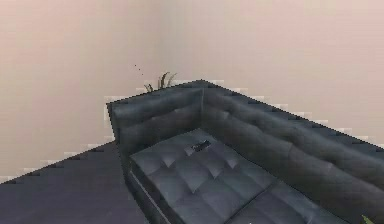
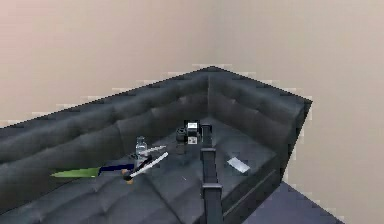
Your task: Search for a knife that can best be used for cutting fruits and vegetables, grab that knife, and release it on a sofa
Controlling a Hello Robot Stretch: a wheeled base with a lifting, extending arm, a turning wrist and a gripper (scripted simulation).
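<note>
A knife (image 2: pixel 82 172) with a green blade and a dark handle shows low against the dark tufted sofa (image 2: pixel 250 110), at the foot of its backrest in the arm side view's left. My gripper (image 2: pixel 140 168) reaches out from the arm's bar (image 2: pixel 210 190) with its thin fingers (image 2: pixel 152 160) right at the knife's handle end. The seat cushion lies directly behind both, so I cannot tell whether the gripper holds the knife. The forward view has the same sofa (image 1: pixel 250 130) running from its corner down toward the right.
A small clear glassy thing (image 2: pixel 141 147) sits by the backrest just above the fingers. A small pale flat thing (image 2: pixel 237 164) lies on the seat right of the arm. A small dark thing (image 1: pixel 201 147) lies on the seat. Plant leaves (image 1: pixel 160 82) rise behind the sofa's corner. Dark floor (image 1: pixel 60 190) spreads left.
</note>
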